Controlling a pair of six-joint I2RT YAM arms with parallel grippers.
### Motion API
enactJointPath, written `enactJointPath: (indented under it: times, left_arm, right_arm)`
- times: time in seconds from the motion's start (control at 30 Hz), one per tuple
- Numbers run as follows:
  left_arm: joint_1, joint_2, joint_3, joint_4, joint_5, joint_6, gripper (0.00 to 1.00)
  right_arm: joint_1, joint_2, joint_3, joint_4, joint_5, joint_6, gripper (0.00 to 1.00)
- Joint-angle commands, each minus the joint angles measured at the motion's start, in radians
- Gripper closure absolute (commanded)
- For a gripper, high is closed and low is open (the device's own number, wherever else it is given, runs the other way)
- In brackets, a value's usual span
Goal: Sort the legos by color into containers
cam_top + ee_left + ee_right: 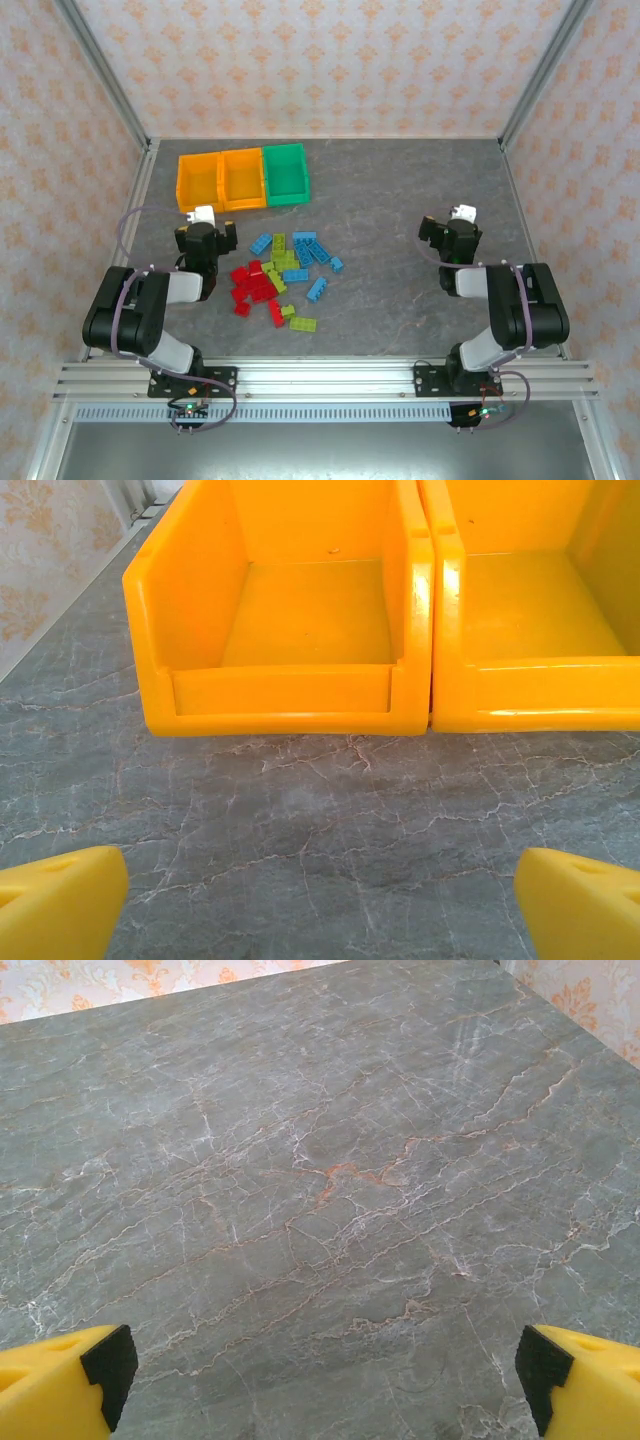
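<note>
- three bins (243,203) stand joined in a row at the far left of the tabletop (400,200): two orange-yellow, one green.
- the left bin (181,180) and the middle bin (243,160) are the orange-yellow pair; the green bin (287,197) is at the right end.
- the legos (285,275) lie in one loose heap on the tabletop, outside the bins and just on their near side. the heap sits between the two arms, closer to the left one.
- reds (252,283): about seven, bunched at the left of the heap. several touch, so the count is not sure.
- blues (305,245): about eight, spread along the far and right sides of the heap.
- greens (285,260): about six, running through the middle down to the near end.
- two claws are in view, both holding nothing.
- the left claw (207,232) is spread wide, on the near side of the left bin and facing it. in the wrist view its two yellow fingers (60,905) sit at the bottom corners with bare tabletop between them and two orange-yellow bins ahead.
- the right claw (452,232) is spread wide, well apart from the heap on the right. its two yellow fingers (50,1385), with black pads, frame bare tabletop.
</note>
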Motion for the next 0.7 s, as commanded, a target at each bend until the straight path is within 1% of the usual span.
enactJointPath:
  times: [0.0,0.53,0.57,0.6,0.63,0.67]
  left_arm:
    - [-0.003,-0.016,0.019,0.027,-0.003,-0.003,0.0]
    - [-0.003,-0.016,0.019,0.027,-0.003,-0.003,0.0]
    - [-0.003,-0.017,0.019,0.027,-0.003,-0.003,0.0]
    - [-0.003,-0.016,0.019,0.027,-0.003,-0.002,0.0]
    - [-0.003,-0.016,0.019,0.027,-0.003,-0.003,0.0]
    - [-0.003,-0.016,0.019,0.027,-0.002,-0.002,0.0]
  right_arm:
    - [-0.006,-0.01,0.008,0.013,-0.006,-0.011,0.01]
    - [-0.006,-0.018,0.007,0.018,0.0,-0.009,0.01]
    - [-0.006,-0.052,0.024,-0.033,0.004,-0.01,0.01]
    - [-0.004,-0.107,0.058,-0.162,0.011,-0.004,0.01]
    - [-0.004,-0.174,0.126,-0.339,0.035,0.033,0.01]
    - [-0.004,-0.227,0.19,-0.497,0.083,0.103,0.01]
